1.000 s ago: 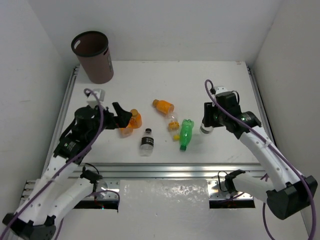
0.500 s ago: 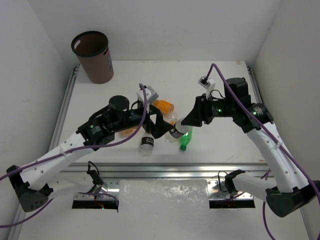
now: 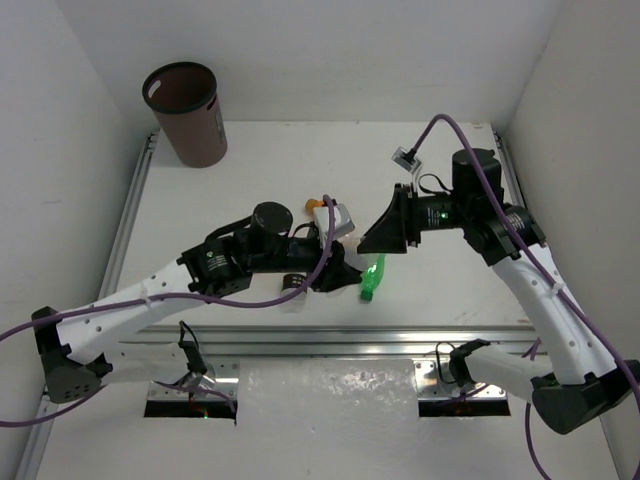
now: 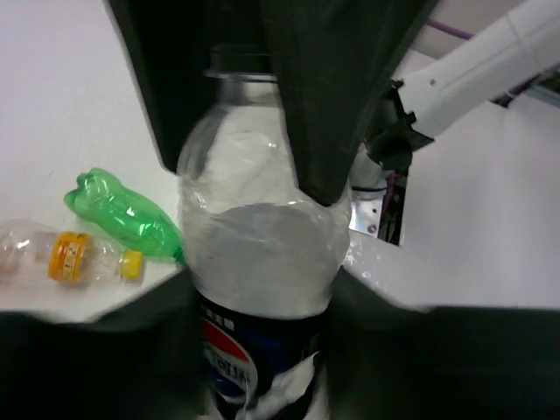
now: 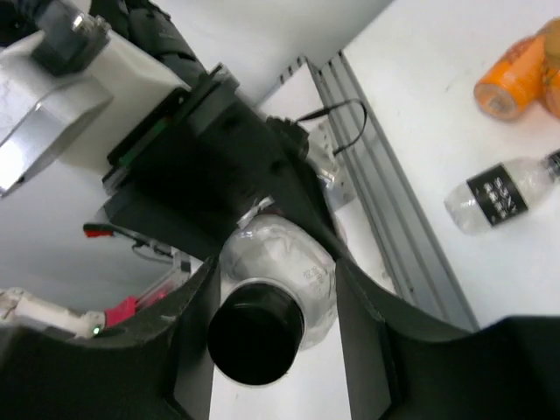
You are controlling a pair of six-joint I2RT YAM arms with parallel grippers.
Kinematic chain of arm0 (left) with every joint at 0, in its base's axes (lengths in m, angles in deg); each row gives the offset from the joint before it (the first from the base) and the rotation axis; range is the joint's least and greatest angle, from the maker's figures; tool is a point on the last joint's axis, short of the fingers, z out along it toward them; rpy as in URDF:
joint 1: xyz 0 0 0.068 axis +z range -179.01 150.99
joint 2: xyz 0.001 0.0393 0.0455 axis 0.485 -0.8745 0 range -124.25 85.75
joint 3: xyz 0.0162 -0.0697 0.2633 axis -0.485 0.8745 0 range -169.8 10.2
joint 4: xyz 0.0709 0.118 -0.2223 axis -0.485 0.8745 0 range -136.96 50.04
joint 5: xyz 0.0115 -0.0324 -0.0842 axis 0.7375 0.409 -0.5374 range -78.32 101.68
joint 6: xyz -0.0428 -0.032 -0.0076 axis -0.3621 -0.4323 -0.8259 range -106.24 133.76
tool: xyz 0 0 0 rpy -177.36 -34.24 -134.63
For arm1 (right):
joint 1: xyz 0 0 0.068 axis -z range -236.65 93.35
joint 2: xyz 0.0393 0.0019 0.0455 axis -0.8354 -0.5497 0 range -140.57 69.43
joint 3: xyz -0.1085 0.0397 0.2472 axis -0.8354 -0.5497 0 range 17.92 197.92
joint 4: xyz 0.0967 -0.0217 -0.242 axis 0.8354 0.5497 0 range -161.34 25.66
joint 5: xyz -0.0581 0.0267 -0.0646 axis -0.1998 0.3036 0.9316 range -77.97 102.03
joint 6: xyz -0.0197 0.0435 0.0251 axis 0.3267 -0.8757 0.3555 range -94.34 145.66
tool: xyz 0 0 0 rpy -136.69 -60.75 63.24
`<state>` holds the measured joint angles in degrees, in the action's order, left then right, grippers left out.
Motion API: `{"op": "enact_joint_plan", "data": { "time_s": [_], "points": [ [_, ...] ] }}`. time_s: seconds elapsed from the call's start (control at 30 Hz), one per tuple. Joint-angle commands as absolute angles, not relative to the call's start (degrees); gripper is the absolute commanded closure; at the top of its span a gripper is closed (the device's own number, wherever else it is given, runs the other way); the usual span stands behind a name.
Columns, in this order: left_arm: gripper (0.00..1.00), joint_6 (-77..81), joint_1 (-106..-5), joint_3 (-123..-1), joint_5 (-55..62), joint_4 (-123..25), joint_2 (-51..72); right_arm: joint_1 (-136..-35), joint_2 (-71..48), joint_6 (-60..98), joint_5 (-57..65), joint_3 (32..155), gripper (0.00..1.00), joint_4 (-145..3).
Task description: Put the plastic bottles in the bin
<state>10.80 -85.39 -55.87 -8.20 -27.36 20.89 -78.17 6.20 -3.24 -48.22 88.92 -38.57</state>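
A clear plastic bottle [image 4: 262, 254] with a black cap [image 5: 255, 332] and a blue label is held above the table's middle. My left gripper [image 4: 258, 350] is shut on its labelled lower body. My right gripper [image 5: 271, 332] is shut on its shoulder near the cap. In the top view the two grippers, left [image 3: 345, 272] and right [image 3: 372, 240], meet and hide this bottle. A green bottle [image 3: 372, 277] lies just below them. Beside the green one in the left wrist view lies a clear bottle with a yellow cap [image 4: 70, 255]. The dark brown bin [image 3: 185, 110] stands at the far left corner.
Orange bottles [image 5: 516, 74] and another clear bottle with a black label [image 5: 499, 194] lie on the table under my left arm. A metal rail [image 3: 330, 340] runs along the near edge, and white walls close in both sides.
My left arm swung from the table's left side to the middle and closed on the bottle. My right gripper carried that bottle left and upward to meet it.
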Motion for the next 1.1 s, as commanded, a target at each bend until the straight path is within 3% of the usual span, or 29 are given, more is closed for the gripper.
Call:
{"op": "enact_joint_plan", "data": {
  "time_s": [0.0, 0.07, 0.1, 0.17, 0.23, 0.4, 0.47, 0.6, 0.77, 0.83, 1.0, 1.07],
  "points": [
    [0.94, 11.0, -86.1, -59.0, -5.9, -30.2, 21.5, -78.4, 6.8, -3.3, -48.6, 90.5, 0.64, -41.5],
    [1.00, 9.7, -86.1, -59.5, 8.1, -31.0, 22.5, -78.3, 8.1, -2.9, -41.5, 89.5, 0.34, -40.8],
    [1.00, 7.5, -86.1, -60.2, 14.1, -31.2, 22.8, -78.3, 9.5, -3.1, -38.0, 88.6, 0.02, -39.7],
    [1.00, 5.2, -84.4, -61.7, 32.6, -30.3, 22.5, -77.8, 10.8, -3.4, -24.1, 88.1, 0.01, -37.6],
    [1.00, -3.2, -75.0, -69.9, 39.1, -23.8, 18.9, -77.7, 13.6, -6.8, -6.7, 86.0, 0.01, -35.8],
    [1.00, -8.8, -55.1, -80.8, 44.7, -16.5, 10.8, -77.7, 19.5, -9.8, 7.8, 81.3, 0.01, -33.6],
    [1.00, -9.3, -45.7, -85.1, 40.8, -18.0, 5.3, -77.7, 23.3, -9.9, 6.0, 77.3, 0.01, -36.6],
    [1.00, -9.1, -32.4, -106.7, 34.4, -16.6, -13.9, -77.7, 25.0, -10.8, -1.1, 73.0, 0.01, -37.9],
    [1.00, -5.2, -27.2, -128.5, 34.9, -24.2, -31.9, -77.8, 26.1, -11.4, -7.5, 67.1, 0.01, -39.5],
    [1.00, -2.7, -26.6, -131.1, 38.9, -27.2, -37.3, -77.8, 26.3, -10.7, -9.7, 65.8, 0.01, -39.4],
    [0.96, 2.5, -24.0, -120.2, 37.7, -45.9, -39.2, -77.8, 27.2, -10.4, -10.5, 62.5, 0.01, -40.4],
    [0.96, 3.3, -23.5, -127.1, 37.1, -44.9, -43.2, -77.8, 26.8, -9.9, -10.7, 61.7, 0.01, -40.6]
  ]
}}
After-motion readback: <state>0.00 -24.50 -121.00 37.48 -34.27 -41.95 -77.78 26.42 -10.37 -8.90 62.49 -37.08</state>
